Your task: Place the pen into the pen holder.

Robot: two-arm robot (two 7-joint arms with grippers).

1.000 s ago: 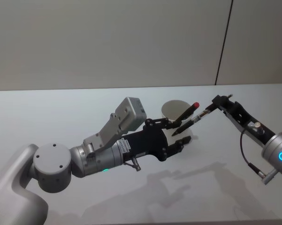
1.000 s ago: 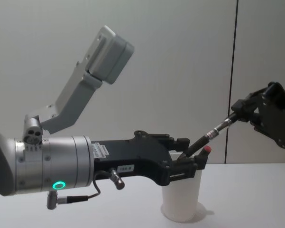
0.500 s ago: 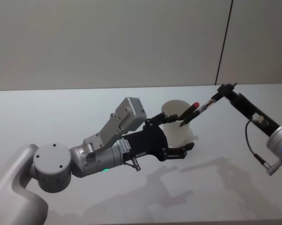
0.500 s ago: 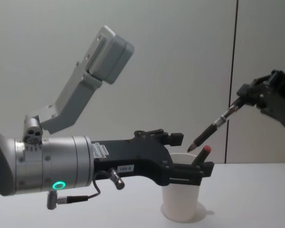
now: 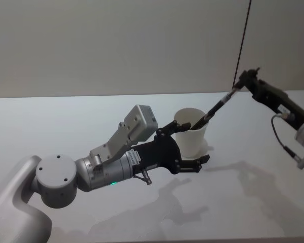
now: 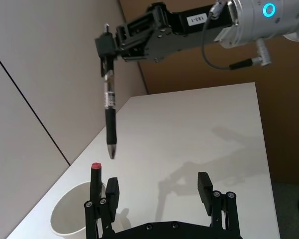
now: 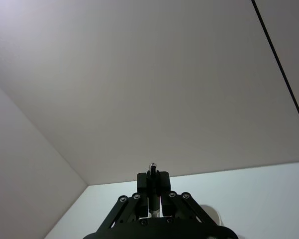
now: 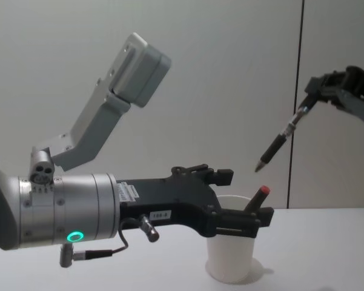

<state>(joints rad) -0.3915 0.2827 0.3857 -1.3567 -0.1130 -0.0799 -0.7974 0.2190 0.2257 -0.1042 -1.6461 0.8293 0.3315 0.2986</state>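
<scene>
Left tool [image 5: 191, 145] is sitting wide open beside the white cup [image 5: 190, 138], mid-bench [image 5: 66, 126]; a red-capped pen [image 8: 256, 198] is leaning inside the cup. Farther, toward the right edge, right tool [image 8: 309, 97] is pinching a black pen [image 8: 278, 144] aloft, tip down, above the cup.

A bare robot test bench in a lab-like room, a plain white table [image 5: 66, 116] as the work surface, blank pale wall panels [image 5: 116, 45] behind the table, a dark vertical seam [image 5: 243, 45] between two panels
</scene>
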